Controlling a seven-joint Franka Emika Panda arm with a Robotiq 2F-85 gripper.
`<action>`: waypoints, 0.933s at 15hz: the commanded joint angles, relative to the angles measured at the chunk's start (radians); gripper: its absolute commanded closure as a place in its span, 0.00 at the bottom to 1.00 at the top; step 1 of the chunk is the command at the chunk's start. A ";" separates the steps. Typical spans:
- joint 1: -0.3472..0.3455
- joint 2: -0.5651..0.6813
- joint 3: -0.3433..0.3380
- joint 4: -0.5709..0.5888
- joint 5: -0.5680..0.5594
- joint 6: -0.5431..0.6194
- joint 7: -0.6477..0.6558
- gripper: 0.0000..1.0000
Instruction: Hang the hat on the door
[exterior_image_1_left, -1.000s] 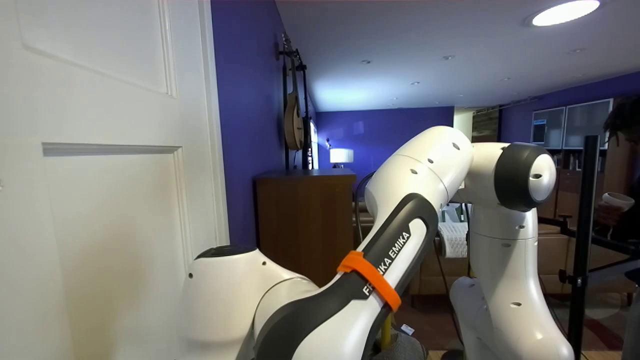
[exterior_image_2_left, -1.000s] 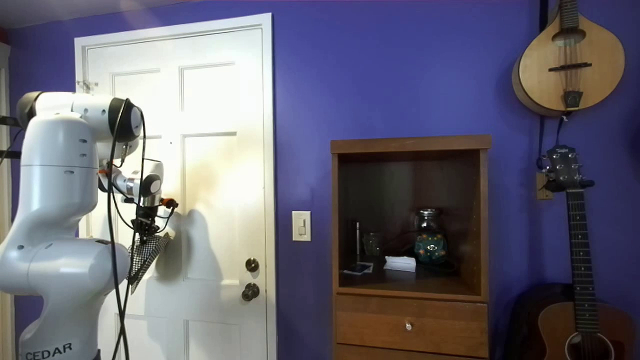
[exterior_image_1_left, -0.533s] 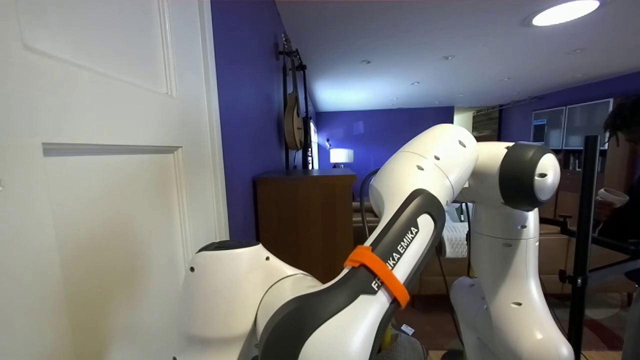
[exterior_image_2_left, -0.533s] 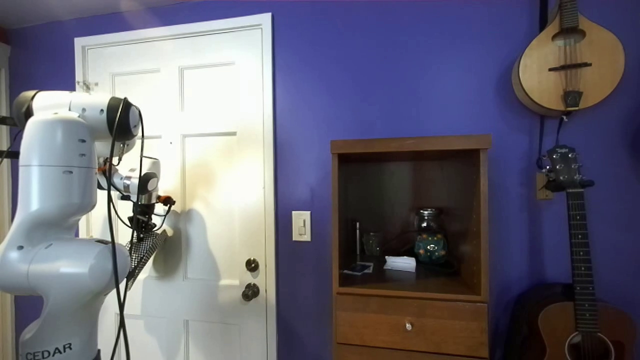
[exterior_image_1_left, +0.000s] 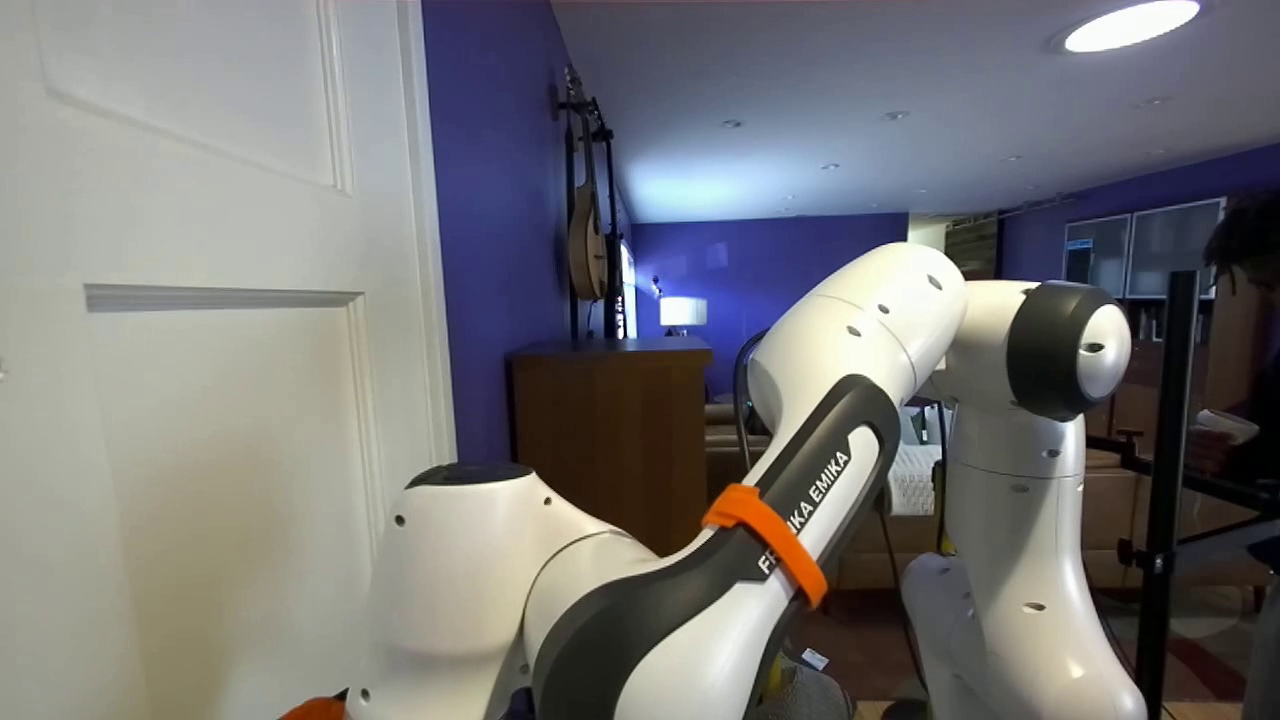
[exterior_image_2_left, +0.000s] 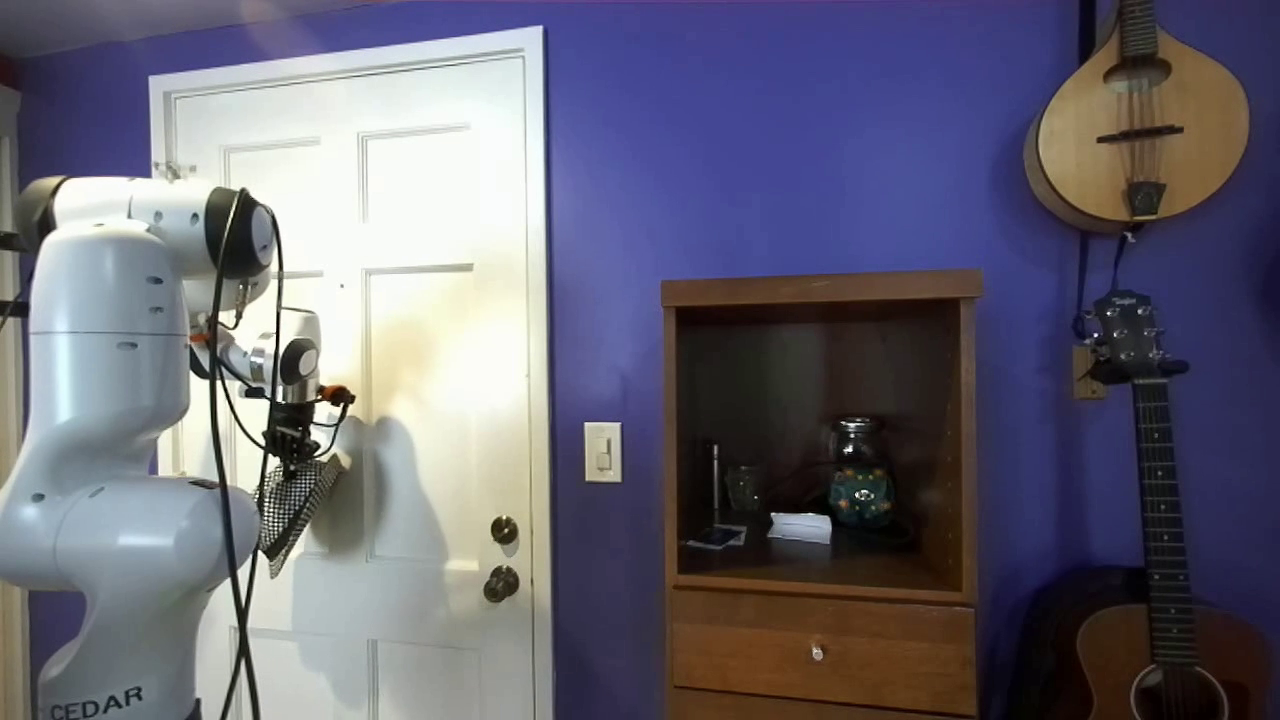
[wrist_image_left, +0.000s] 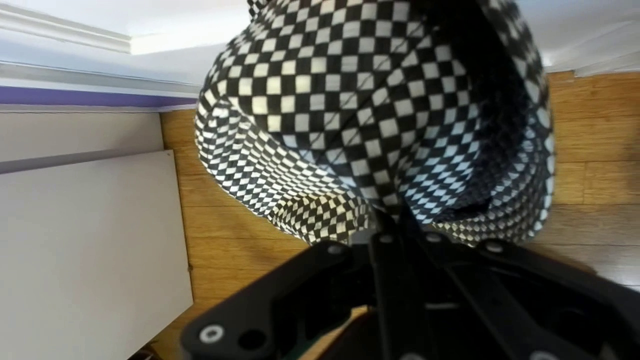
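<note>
One hat (exterior_image_2_left: 296, 502): checked, tilted, held in front of the door (exterior_image_2_left: 420, 350); long axis slanting from upper right to lower left in an exterior view (whether it touches the door, I cannot tell).
Gripper (wrist_image_left: 397, 217): pinching a gathered fold of the hat, pointing down.
Arm (exterior_image_1_left: 850, 315): elbow high, forearm sloping down, wrist turned downward.
Cabinet (exterior_image_2_left: 822, 290): lidded jar (exterior_image_2_left: 856, 430), glass (exterior_image_2_left: 744, 488), white paper (exterior_image_2_left: 800, 528) in its open upper part.

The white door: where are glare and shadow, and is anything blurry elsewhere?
In an exterior view, glare whitens the panelled door higher up, grey shadows lie lower; in the wrist view, the black gripper looks soft-edged, the checkered hat mostly crisper.
</note>
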 joint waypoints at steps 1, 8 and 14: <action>-0.021 -0.002 0.005 -0.050 -0.054 0.092 -0.005 0.99; -0.049 0.071 -0.003 -0.103 -0.165 0.357 0.042 0.99; -0.079 0.143 0.012 -0.100 -0.154 0.437 0.033 0.99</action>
